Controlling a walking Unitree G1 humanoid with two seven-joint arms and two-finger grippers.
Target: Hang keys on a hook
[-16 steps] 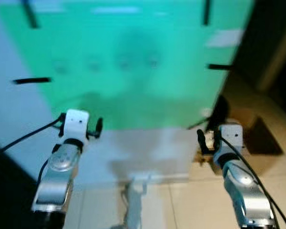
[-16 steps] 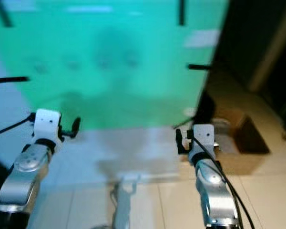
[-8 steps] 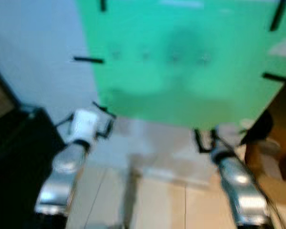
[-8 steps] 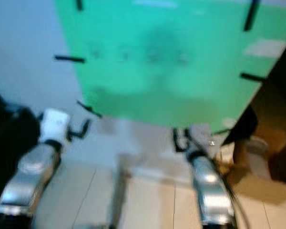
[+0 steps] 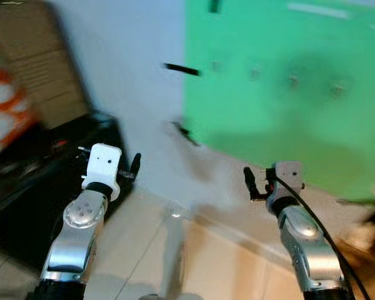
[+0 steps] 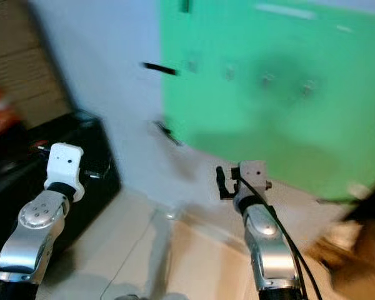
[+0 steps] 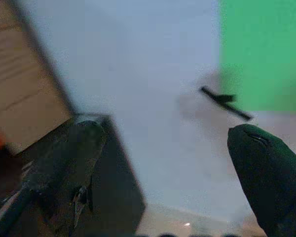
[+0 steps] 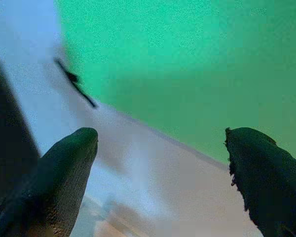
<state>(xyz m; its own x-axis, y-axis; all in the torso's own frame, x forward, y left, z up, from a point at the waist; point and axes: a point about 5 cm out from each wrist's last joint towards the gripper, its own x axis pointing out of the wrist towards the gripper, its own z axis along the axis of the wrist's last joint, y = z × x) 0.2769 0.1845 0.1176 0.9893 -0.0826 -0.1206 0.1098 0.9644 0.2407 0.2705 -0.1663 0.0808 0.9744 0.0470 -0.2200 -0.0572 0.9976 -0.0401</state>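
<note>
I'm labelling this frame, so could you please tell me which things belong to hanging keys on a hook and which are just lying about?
For the job:
- hooks, a row on the green board
- left end effector, open
- right end effector, open
No keys can be made out.

Just about:
- black cabinet
- cardboard box
- black tape strips
- white wall

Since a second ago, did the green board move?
No. The green board shifted right together with the wall and black tape strip; the camera turned left.
</note>
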